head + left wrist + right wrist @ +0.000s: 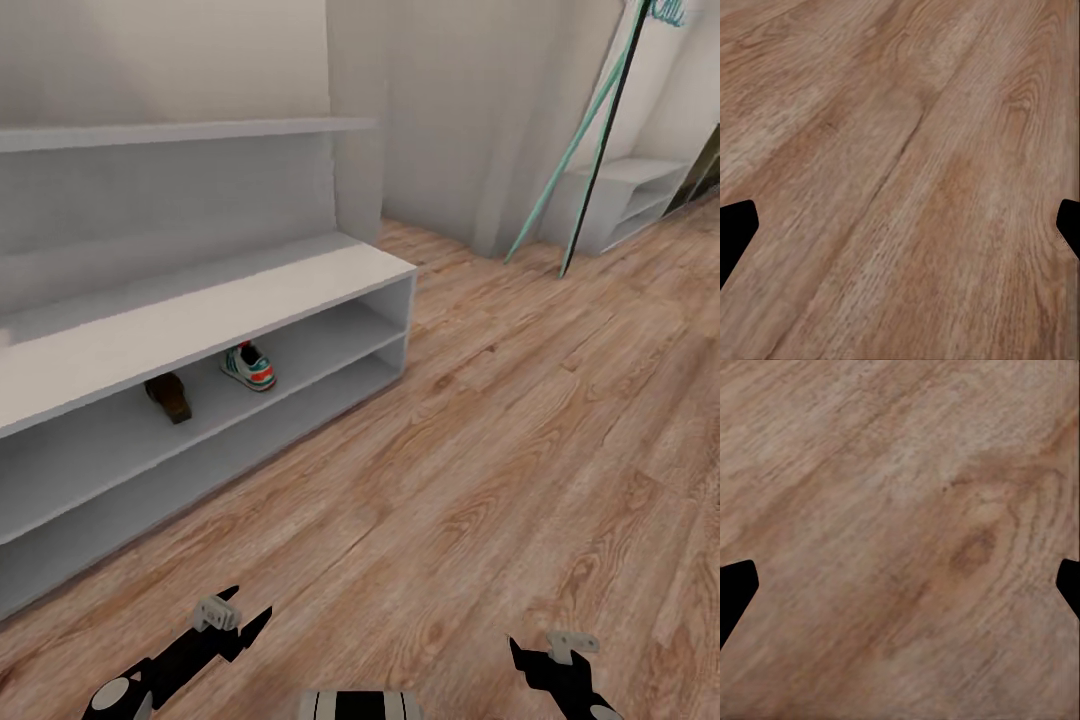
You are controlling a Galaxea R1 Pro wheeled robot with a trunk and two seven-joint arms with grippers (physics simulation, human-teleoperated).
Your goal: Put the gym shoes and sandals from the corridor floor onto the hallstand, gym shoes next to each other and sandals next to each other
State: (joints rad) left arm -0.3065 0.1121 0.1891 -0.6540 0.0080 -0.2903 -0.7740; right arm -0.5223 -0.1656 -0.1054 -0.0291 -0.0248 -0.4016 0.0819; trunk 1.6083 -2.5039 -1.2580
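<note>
Rack (230, 300) on our left, sneaker (249, 366) just beside sandal (168, 396) on its upper shelf, our left gripper (900, 225) and right gripper (900, 585) spread wide over bare floor (500, 450), teal pole (570, 150) well beyond.

Light brown wood-grain plank corridor floor (907, 150) spreads across the left wrist view, its boards running on a slant with a dark seam between two planks. The two black fingers (735, 229) of the left gripper (900, 229) stand far apart at opposite edges, with bare floor between them.

One gym shoe (249, 367), one sandal (169, 396), two shelf units (210, 310).
</note>
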